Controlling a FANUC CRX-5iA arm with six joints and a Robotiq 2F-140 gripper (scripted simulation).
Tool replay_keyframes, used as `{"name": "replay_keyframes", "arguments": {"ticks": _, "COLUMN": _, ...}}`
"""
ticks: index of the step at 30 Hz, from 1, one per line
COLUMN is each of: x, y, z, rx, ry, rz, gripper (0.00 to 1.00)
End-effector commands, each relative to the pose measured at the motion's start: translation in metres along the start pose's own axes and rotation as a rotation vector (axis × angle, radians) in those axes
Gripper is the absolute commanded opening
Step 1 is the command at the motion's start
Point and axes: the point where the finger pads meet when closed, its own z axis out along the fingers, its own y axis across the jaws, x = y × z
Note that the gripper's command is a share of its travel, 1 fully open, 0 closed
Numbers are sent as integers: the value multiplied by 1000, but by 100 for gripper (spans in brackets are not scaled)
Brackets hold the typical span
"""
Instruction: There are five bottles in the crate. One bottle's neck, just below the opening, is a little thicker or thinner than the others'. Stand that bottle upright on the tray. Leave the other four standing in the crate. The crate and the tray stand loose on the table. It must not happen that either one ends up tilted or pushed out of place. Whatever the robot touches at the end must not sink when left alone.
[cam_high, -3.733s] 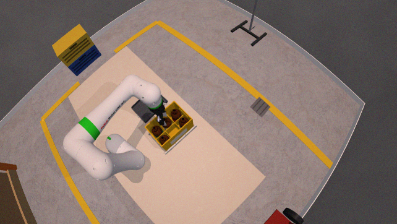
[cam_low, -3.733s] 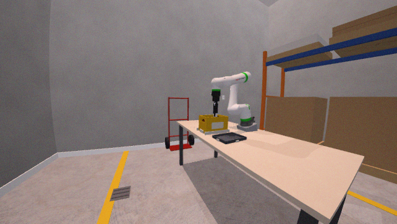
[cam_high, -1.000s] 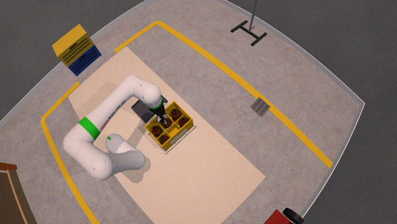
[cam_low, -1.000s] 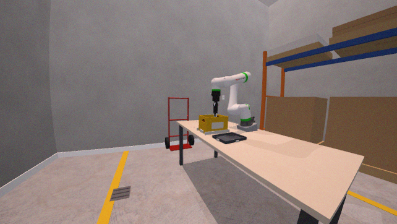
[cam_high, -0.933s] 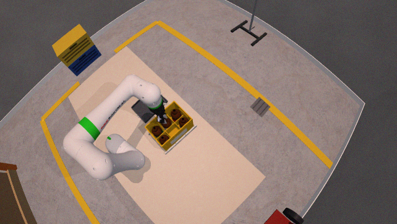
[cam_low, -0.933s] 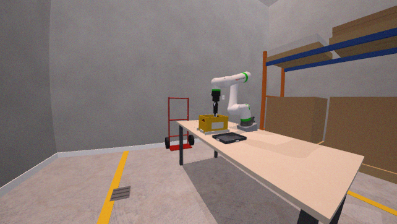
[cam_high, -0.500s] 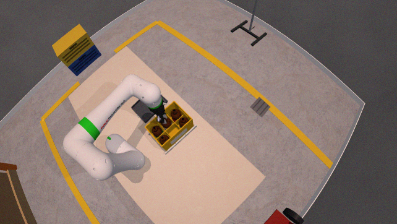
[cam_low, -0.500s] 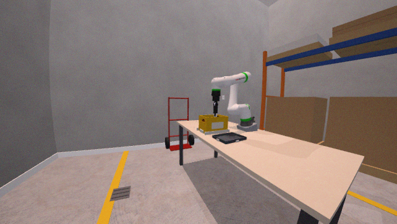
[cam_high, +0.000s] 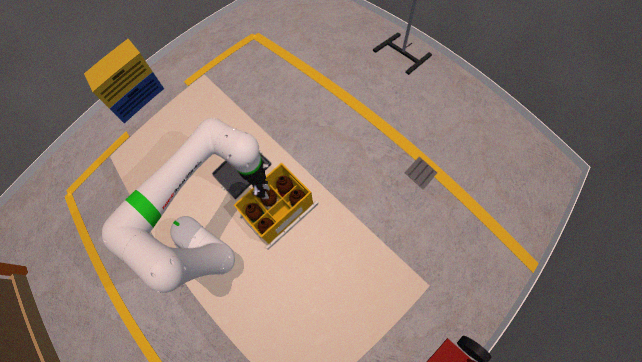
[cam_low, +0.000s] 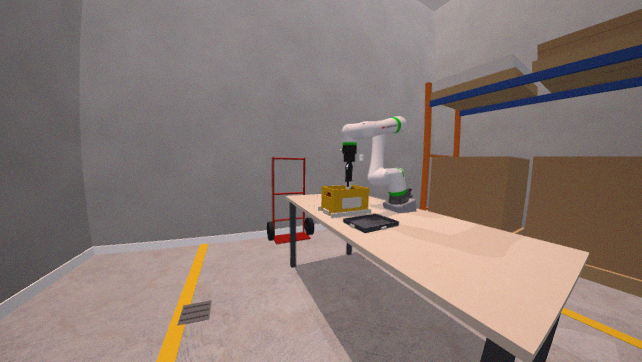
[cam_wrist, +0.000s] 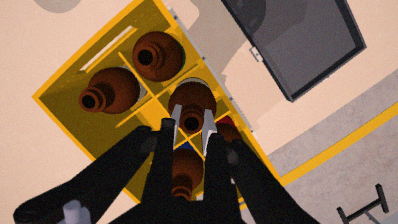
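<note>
Bottle (cam_wrist: 191, 107), brown and ribbed at the neck, stands in a middle cell of the yellow crate (cam_wrist: 60, 107) near the table's (cam_low: 475, 270) far end. The dark tray (cam_wrist: 305, 45) lies just beside the crate, apart. We see the arm (cam_low: 372, 127) reach straight down, its gripper (cam_wrist: 191, 131) clamped on the bottle's neck.

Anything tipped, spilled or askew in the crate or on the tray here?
Nothing stands out. The bottles in view stand upright in the yellow crate; the gripper is closed on one bottle's neck; the dark tray sits flat beside it.
</note>
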Motion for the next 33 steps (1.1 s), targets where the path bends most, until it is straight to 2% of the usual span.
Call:
{"name": "replay_keyframes", "arguments": {"ticks": 1, "x": 0, "y": 0, "z": -5, "rx": -1, "ry": -1, "rz": 0, "gripper": 10}}
{"name": "replay_keyframes", "arguments": {"ticks": 19, "x": 1, "y": 1, "z": -22, "rx": -1, "ry": -1, "rz": 0, "gripper": 10}}
{"name": "replay_keyframes", "arguments": {"ticks": 33, "x": 1, "y": 2, "z": -28, "rx": -1, "ry": -1, "rz": 0, "gripper": 10}}
